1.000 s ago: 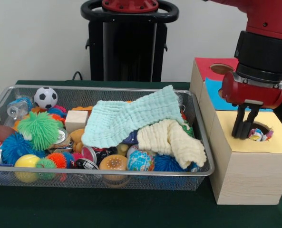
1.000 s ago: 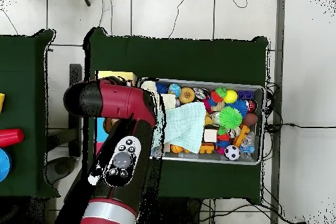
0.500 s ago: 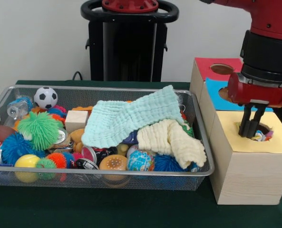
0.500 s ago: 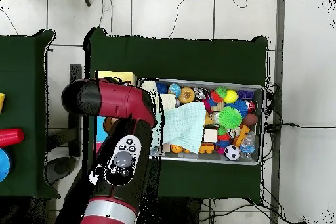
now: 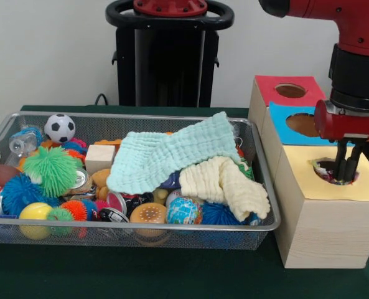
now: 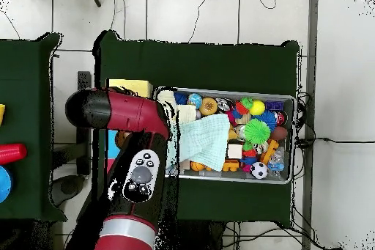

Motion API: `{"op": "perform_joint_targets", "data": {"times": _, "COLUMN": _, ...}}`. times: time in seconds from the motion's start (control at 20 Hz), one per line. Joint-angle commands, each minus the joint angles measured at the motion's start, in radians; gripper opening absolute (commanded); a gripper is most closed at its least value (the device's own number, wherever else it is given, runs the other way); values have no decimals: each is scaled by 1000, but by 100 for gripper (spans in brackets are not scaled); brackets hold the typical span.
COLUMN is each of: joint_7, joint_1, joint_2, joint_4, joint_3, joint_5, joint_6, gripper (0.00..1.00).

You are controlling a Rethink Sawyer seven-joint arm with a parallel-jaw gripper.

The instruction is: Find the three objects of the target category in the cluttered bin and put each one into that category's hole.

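My gripper stands upright over the yellow-topped wooden box, and its tips reach down into that box's round hole. The two fingers are close together, so it looks shut. Bits of a multicoloured object show at the hole's rim around the tips, low in the hole. The wire bin to the left holds a mint cloth, a cream cloth, spiky balls, a soccer ball and several other toys. In the overhead view the arm hides the gripper.
Behind the yellow box stand a blue-topped box with a hole and a red-topped box with a hole. In the overhead view the yellow box sits left of the bin. A side table at the left edge carries a red cup.
The gripper has moved right, from beside the yellow box's hole into it. The multicoloured object that stuck out of the hole now sits lower.
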Motion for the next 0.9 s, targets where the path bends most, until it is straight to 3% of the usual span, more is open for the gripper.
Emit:
{"op": "perform_joint_targets", "data": {"times": 0.05, "joint_7": 178, "joint_1": -29, "joint_2": 18, "joint_4": 125, "joint_3": 135, "joint_5": 7, "joint_6": -1, "gripper": 0}}
{"op": "perform_joint_targets", "data": {"times": 0.55, "joint_7": 153, "joint_1": 2, "joint_2": 94, "joint_4": 89, "joint_3": 19, "joint_5": -100, "joint_6": -83, "gripper": 0}}
{"op": "perform_joint_targets", "data": {"times": 0.9, "joint_7": 146, "joint_1": -46, "joint_2": 123, "joint_4": 92, "joint_3": 75, "joint_5": -125, "joint_6": -222, "gripper": 0}}
